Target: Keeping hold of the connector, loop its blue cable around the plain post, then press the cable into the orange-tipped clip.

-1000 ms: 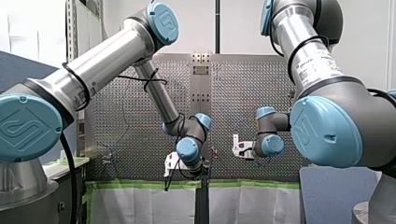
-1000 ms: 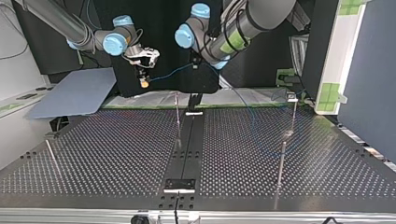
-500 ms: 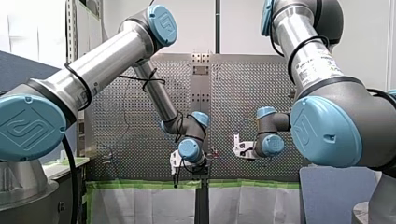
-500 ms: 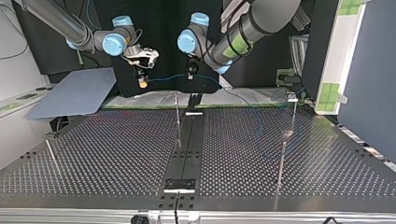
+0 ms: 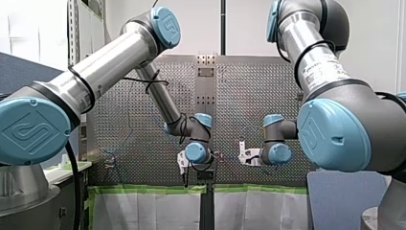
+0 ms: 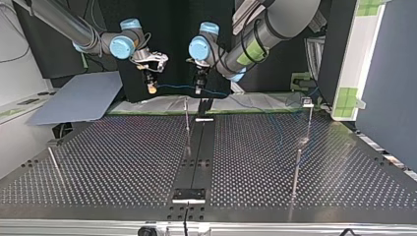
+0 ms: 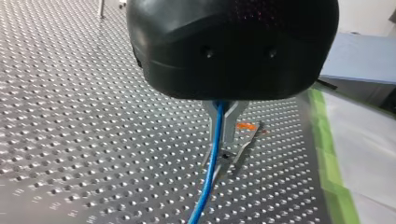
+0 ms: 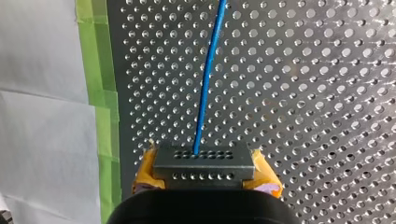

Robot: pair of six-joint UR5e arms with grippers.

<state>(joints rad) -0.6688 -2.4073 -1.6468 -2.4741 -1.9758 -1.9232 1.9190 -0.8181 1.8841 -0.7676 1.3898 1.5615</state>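
Pincers both closed above the perforated table (image 7: 70, 140): my left gripper (image 7: 225, 137) pinches the blue cable (image 7: 208, 177), which runs to the grey connector (image 8: 204, 161) clamped between my right gripper (image 8: 205, 176) and its yellow pads (image 8: 144, 175). The orange-tipped clip (image 7: 246, 126) stands beyond my left gripper.

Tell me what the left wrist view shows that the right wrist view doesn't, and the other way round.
Only the left wrist view: my left tool shut on the cable, with the orange-tipped clip standing on the table just ahead of it.
Only the right wrist view: the connector held between my right tool's yellow pads, the cable running out of its face.
Both: the blue cable, the perforated table and the green tape along its edge.
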